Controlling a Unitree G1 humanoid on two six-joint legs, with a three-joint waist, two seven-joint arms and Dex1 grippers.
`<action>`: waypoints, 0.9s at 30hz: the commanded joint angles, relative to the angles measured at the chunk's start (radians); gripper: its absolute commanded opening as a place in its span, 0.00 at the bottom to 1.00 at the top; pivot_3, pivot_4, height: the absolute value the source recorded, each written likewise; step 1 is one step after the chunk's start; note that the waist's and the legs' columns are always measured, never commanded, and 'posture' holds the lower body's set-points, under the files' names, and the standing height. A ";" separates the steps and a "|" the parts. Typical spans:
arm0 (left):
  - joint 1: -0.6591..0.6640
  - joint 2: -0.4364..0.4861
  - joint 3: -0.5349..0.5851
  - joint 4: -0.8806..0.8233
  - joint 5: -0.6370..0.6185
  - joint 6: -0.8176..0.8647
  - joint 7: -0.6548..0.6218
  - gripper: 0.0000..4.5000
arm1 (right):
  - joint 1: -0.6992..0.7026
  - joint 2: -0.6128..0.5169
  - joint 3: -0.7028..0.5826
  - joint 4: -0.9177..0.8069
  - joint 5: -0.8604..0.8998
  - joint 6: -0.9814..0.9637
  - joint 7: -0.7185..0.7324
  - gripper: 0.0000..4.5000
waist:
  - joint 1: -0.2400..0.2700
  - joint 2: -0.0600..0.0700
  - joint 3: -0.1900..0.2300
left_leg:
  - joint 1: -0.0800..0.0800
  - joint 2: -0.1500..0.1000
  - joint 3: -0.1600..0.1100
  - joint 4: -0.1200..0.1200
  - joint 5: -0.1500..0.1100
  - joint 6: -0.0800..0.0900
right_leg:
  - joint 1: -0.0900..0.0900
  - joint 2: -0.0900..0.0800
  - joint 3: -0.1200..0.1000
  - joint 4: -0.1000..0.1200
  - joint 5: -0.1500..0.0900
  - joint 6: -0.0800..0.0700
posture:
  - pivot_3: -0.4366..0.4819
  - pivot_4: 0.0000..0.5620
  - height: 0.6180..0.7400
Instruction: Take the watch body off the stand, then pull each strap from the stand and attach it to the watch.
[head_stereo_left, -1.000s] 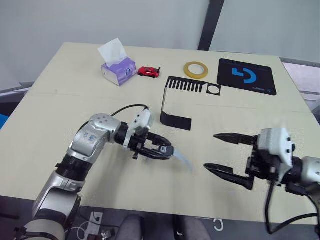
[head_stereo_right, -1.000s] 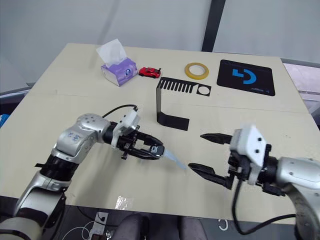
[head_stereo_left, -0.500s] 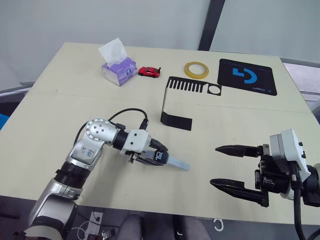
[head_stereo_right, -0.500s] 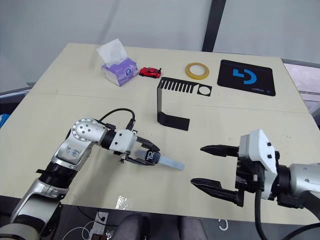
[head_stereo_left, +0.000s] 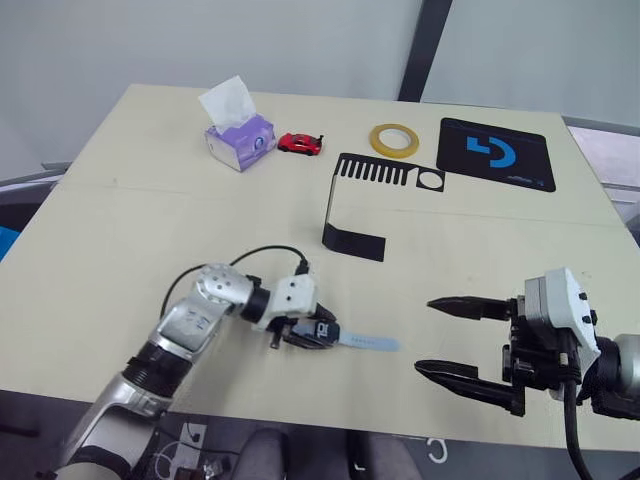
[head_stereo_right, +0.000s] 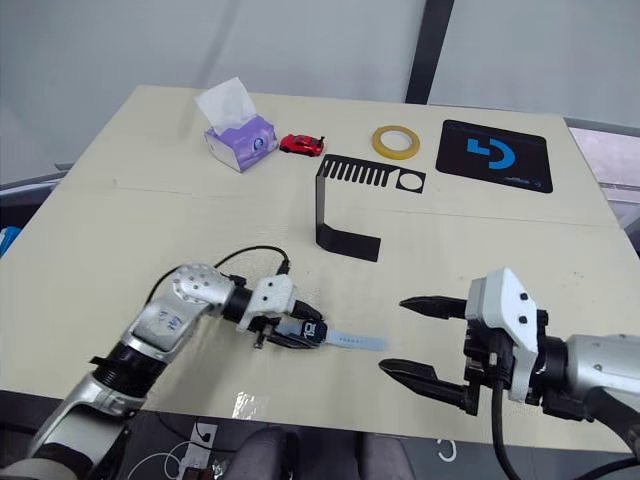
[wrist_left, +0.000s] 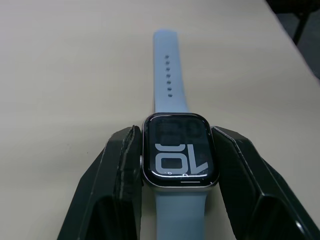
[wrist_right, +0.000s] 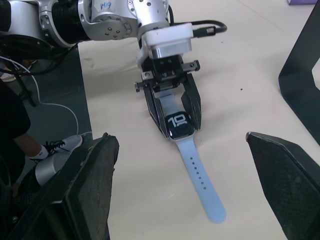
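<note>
Your left pincer (head_stereo_left: 318, 334) sits low in the lower middle of the left eye frame, its two black fingers (wrist_left: 120, 165) clamped on the sides of the watch body (wrist_left: 179, 156); the dark screen faces up with its white digits readable; the watch rests at bench (head_stereo_left: 150, 210) level, near the front edge.

One strap (wrist_right: 200, 186) already runs out from the watch, lying flat on the bench and pointing toward the right of the left eye frame, with its row of holes showing; a second pale band (wrist_left: 177, 220) shows at the near side of the case between the fingers, attached as well.

The stand (head_stereo_left: 372, 205) is upright in the centre of the frame, well apart from the watch, its slotted top plate showing no strap.

Your right pincer (head_stereo_left: 462, 340) hangs at the lower right, fingers wide apart and holding nothing; it points back toward the watch.

What matters next: the watch's long axis runs left to right across the frame, straight along the line between your two pincers; the free strap tip is nearer the right pincer, but both straps are on, so the left pincer can now open, leave the watch on the bench and draw back.
</note>
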 joint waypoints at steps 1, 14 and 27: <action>0.021 -0.070 -0.066 -0.048 0.078 0.061 0.119 0.38 | 0.085 -0.008 -0.030 -0.047 -0.053 -0.054 0.028 0.97 | 0.000 0.000 0.000 | 0.000 0.000 0.000 0.000 0.000 0.000 | 0.000 0.000 0.000 0.000 0.000 0.000 | 0.48 0.27 0.98; 0.087 0.095 0.142 -0.233 -0.128 0.296 0.022 0.99 | 0.203 -0.024 -0.059 0.049 -0.188 -0.165 0.132 1.00 | -0.015 0.000 0.000 | 0.001 0.001 0.000 0.000 0.000 0.000 | 0.001 0.001 0.001 -0.001 0.000 0.000 | 0.48 0.27 0.98; 0.291 0.603 0.785 -0.117 -0.498 0.525 -0.227 0.99 | 0.295 -0.090 -0.419 0.301 -0.209 -0.160 0.378 1.00 | -0.024 0.000 0.000 | 0.004 0.000 -0.002 -0.013 0.002 -0.002 | 0.003 -0.002 -0.003 -0.008 -0.001 -0.002 | 0.48 0.27 0.98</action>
